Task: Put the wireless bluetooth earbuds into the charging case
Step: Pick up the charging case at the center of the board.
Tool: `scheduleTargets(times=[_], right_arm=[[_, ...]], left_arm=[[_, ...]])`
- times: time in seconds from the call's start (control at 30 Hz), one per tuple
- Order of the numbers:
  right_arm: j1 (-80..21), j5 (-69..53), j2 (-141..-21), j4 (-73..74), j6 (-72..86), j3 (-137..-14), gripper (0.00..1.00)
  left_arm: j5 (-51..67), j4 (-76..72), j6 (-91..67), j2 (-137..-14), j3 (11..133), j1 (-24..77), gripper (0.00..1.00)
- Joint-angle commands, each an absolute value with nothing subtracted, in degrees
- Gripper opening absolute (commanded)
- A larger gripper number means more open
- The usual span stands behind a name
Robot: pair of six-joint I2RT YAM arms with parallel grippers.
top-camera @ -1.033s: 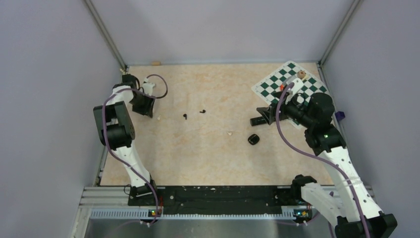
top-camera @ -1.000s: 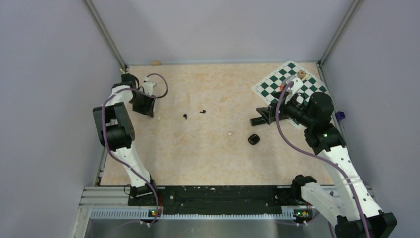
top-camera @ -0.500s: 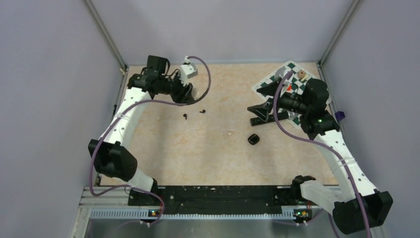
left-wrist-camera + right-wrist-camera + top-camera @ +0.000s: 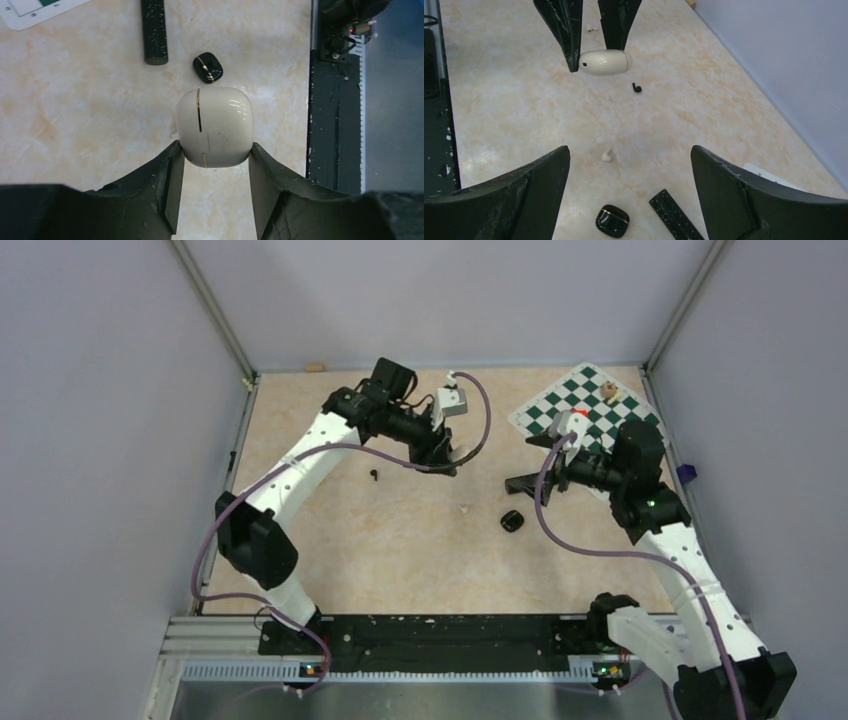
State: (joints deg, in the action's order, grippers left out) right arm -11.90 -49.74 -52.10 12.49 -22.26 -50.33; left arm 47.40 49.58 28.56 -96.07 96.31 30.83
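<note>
Charging case (image 4: 512, 521) lies near the right pincer (image 4: 630, 150), spread wide; the outstretched left pincer (image 4: 215, 147) pinches a cream case (image 4: 215, 125).

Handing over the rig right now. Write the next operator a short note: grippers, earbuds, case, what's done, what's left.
Left gripper: jaws shut on a cream-white case, held off the table.
Right gripper: jaws open, empty, near the black charging case, which lies on the table, lid apparently shut.
One black earbud lies loose on the table; so does the other.
Done: no earbud seated, as far as shows. Left: open the black case, seat both earbuds.
</note>
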Motion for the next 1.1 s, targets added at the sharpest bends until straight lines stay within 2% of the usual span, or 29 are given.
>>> scheduleTargets(times=[0.0,0.2,0.47,0.7,0.9,1.0,1.07], right_arm=[[-11.23,-51.22,-50.67,16.24,-28.73,-50.49,0.89],[-10.79,-60.31,-52.35,14.25,-30.83,-50.39,0.89],[-10.81,-61.75,-54.77,12.99,-30.27,-53.15,0.89],[-10.79,-66.65,-53.72,14.45,-37.05,-53.59,0.9],[-11.11,-71.1,-54.4,4.93,-37.47,-49.62,0.9],[-12.87,-72.2,-55.75,1.5,-37.43,-48.5,0.88],[-14.9,-72.91,-56.69,0.52,-38.45,-47.56,0.82]], left_arm=[[52.51,49.8,27.93,-98.95,99.47,34.41,0.17],[54.91,51.98,28.45,-100.31,99.67,36.9,0.17],[54.85,52.6,28.92,-97.97,99.14,37.12,0.17],[56.13,55.75,29.44,-97.01,99.4,37.27,0.14],[60.17,59.11,29.43,-95.9,99.06,37.28,0.13],[61.5,59.46,29.75,-94.68,98.02,37.27,0.09],[62.96,59.41,29.72,-94.2,97.34,37.27,0.09]])
